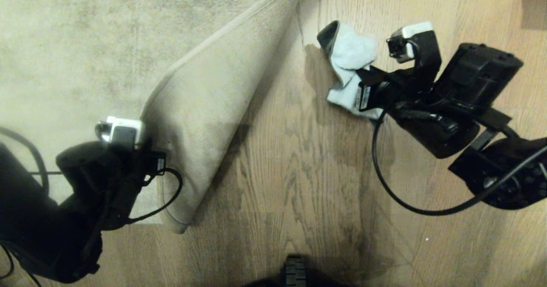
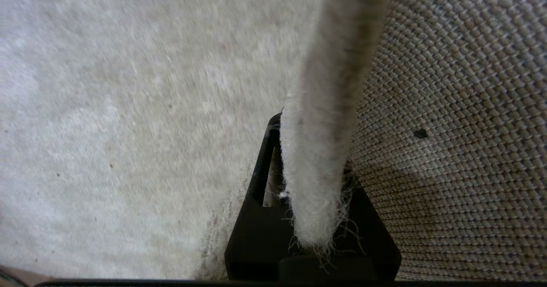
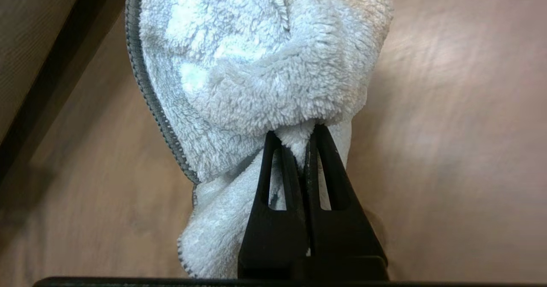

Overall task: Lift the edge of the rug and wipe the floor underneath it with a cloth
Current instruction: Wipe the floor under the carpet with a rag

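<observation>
The rug edge (image 1: 205, 94) is folded back and held up, its tan woven backing (image 2: 448, 128) facing up and out over the floor (image 1: 290, 158). My left gripper (image 1: 159, 161) is shut on the rug's fuzzy hem (image 2: 318, 158), which runs between its black fingers (image 2: 260, 193). Off to the right, the pale blue-white cloth (image 1: 352, 51) hangs bunched from my right gripper (image 1: 362, 86), just above the bare oak planks beside the lifted flap. In the right wrist view this gripper (image 3: 295, 133) pinches a fold of the cloth (image 3: 265, 64), with floor (image 3: 448, 128) behind it.
The flat part of the rug (image 1: 85, 43) fills the far left. A black cable (image 1: 384, 184) loops from the right arm over the floor. A wheel of my base (image 1: 295, 272) shows at the near edge. The flap's shadowed underside (image 3: 34, 30) lies left of the cloth.
</observation>
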Available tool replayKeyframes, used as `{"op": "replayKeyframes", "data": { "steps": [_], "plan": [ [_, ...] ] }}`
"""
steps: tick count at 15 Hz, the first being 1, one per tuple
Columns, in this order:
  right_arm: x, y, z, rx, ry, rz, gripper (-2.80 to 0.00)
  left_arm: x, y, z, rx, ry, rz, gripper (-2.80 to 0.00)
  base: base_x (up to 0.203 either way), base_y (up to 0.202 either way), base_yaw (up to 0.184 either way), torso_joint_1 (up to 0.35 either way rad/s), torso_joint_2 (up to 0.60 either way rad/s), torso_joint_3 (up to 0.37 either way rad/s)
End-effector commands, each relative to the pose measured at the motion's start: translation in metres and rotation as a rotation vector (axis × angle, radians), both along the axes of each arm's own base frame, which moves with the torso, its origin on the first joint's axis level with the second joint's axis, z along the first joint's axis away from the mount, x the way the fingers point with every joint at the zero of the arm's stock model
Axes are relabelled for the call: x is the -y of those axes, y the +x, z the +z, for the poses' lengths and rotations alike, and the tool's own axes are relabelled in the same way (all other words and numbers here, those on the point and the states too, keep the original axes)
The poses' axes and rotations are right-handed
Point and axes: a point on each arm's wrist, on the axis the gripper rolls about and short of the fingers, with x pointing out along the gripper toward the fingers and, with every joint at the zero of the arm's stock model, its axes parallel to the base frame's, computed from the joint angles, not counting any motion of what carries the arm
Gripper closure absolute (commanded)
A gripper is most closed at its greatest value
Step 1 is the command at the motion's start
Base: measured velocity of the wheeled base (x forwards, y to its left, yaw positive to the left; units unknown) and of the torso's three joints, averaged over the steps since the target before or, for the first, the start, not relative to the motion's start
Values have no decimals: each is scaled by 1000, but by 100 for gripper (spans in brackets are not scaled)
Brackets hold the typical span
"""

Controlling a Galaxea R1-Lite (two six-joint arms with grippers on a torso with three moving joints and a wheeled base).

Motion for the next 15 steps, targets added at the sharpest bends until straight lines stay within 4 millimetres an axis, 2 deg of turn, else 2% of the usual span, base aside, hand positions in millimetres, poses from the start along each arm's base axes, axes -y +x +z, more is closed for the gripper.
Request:
{"op": "replayKeyframes", "data": {
  "steps": [1, 7, 9, 11, 15],
  "plan": [
    [33, -11, 27, 66, 33, -68, 0, 0, -2, -4, 11, 2, 3, 0, 0, 0, 0, 0, 0, 0],
    [116, -19, 44, 83, -29, -149, 0, 3, -7, -8, -13, 6, -8, 0, 0, 0, 0, 0, 0, 0],
    [142, -31, 46, 77, -57, -149, 0, 4, -7, -8, -12, 6, -13, 0, 0, 0, 0, 0, 0, 0],
    [157, -52, 48, 62, -49, -121, 0, 5, -8, -7, -7, 5, -16, 0, 0, 0, 0, 0, 0, 0],
    [171, -90, 26, 7, -29, -159, 0, 5, -8, -7, -11, 7, -16, 0, 0, 0, 0, 0, 0, 0]
  ]
}}
